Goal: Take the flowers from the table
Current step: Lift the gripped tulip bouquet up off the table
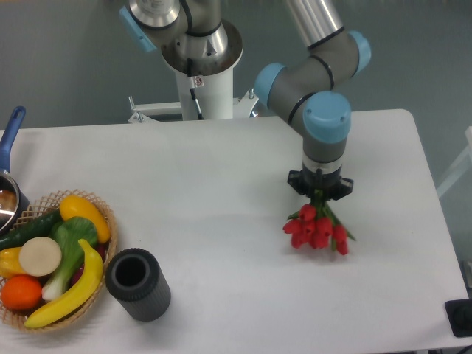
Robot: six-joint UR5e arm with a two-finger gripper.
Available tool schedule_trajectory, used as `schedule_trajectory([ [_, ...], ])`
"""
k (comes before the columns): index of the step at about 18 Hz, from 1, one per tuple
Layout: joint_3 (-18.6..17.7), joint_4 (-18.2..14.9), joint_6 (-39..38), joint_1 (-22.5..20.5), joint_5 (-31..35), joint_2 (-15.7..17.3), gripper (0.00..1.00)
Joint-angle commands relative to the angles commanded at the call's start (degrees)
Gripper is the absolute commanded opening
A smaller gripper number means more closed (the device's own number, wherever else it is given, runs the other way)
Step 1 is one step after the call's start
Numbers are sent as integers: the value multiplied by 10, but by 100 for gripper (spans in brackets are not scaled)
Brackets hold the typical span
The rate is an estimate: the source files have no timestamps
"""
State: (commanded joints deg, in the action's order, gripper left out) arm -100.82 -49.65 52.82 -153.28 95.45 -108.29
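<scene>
Red tulip heads of the flowers (317, 230) show directly below your hand (319, 190), on the right part of the white counter (221, 192). Green stems run up from the blooms into the hand's black body, which points straight down over them. The fingers are hidden behind that body and the stems, so you cannot tell whether the hand is closed on the flowers or merely around them, nor whether the blooms touch the counter or hang just above it.

Taking the flowers as landmark: a dark grey cylinder (137, 284) with an open top stands well to their left, near the front edge. Further left of them sits a wicker basket (103, 210) holding toy produce, just beside the cylinder. A pot with a blue handle (10, 140) sits at the far left edge.
</scene>
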Motion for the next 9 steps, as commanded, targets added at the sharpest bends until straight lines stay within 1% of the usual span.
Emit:
schedule_trajectory([
  [2,28,-24,4,1,-2,8,0],
  [3,46,-44,5,0,-2,8,0],
  [6,121,-124,5,-1,-4,8,0],
  [8,153,-160,6,-3,-11,8,0],
  [9,162,-170,5,-5,-15,8,0],
])
